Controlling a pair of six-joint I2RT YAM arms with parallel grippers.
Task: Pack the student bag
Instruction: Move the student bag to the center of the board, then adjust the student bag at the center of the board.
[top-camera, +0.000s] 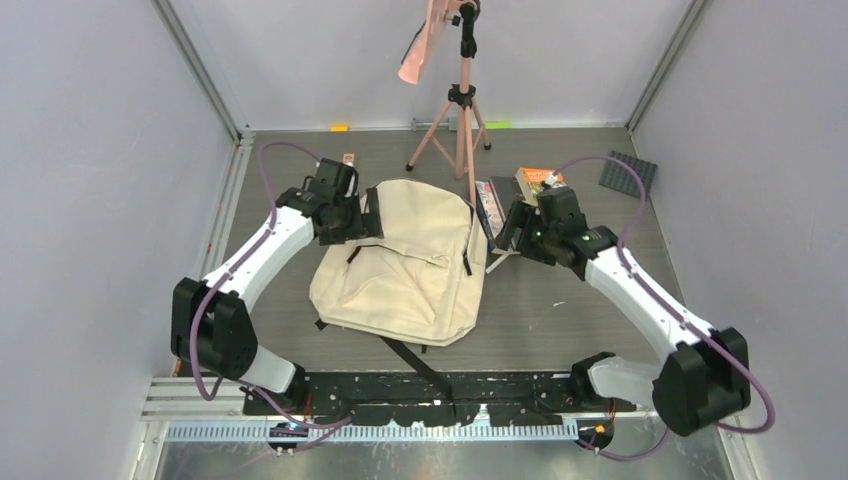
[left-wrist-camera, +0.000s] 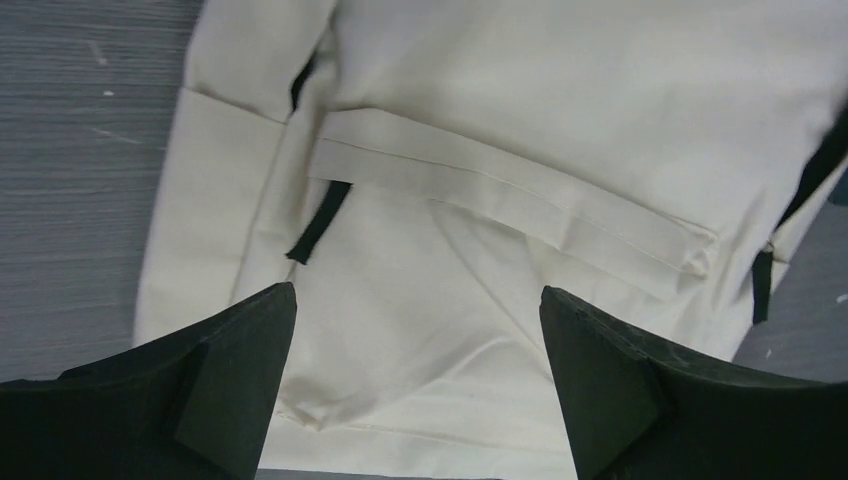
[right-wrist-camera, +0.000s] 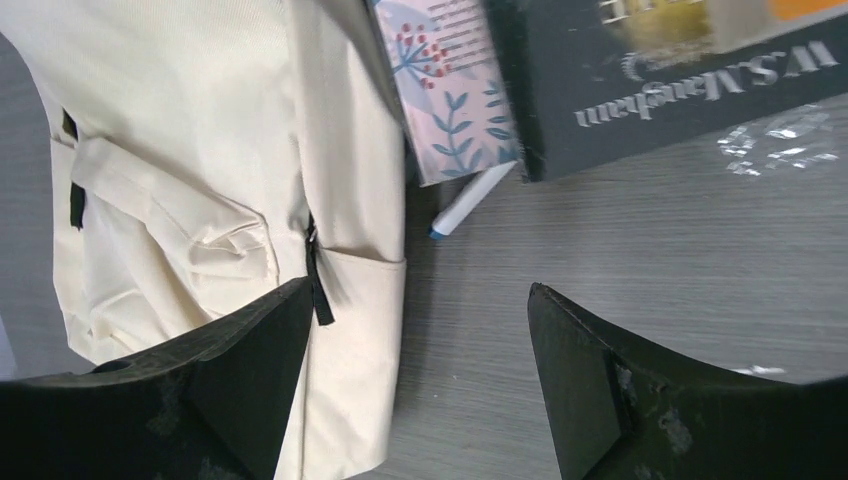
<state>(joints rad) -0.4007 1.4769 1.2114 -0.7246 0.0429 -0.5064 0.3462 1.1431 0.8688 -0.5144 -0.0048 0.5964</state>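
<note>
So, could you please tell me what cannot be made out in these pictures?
Bag opening: top view, the left end effector covers its upper left corner; zipped or open, cannot tell.
Dark book: right wrist view, cut off by the top edge; title incomplete.
Pen: right wrist view, far end hidden beneath the notebook and book.

Bag (top-camera: 410, 265): plain cream canvas; black straps and zip pulls.
Table (top-camera: 560, 300): grey, fine wood-grain streaks.
Book (right-wrist-camera: 660, 90): charcoal cover, pale silver lettering, orange corner.
Booklet (right-wrist-camera: 450, 80): pale pink and light blue, dark blue leaf sprigs, red berries.
Pen (right-wrist-camera: 470, 200): white, blue tip.
Tripod (top-camera: 462, 120): pink legs, black joints.
Arms (top-camera: 260, 250): white shells, black joints.
Left gripper (left-wrist-camera: 415, 295): black.
Right gripper (right-wrist-camera: 418, 290): black, grey scuff speckles.
</note>
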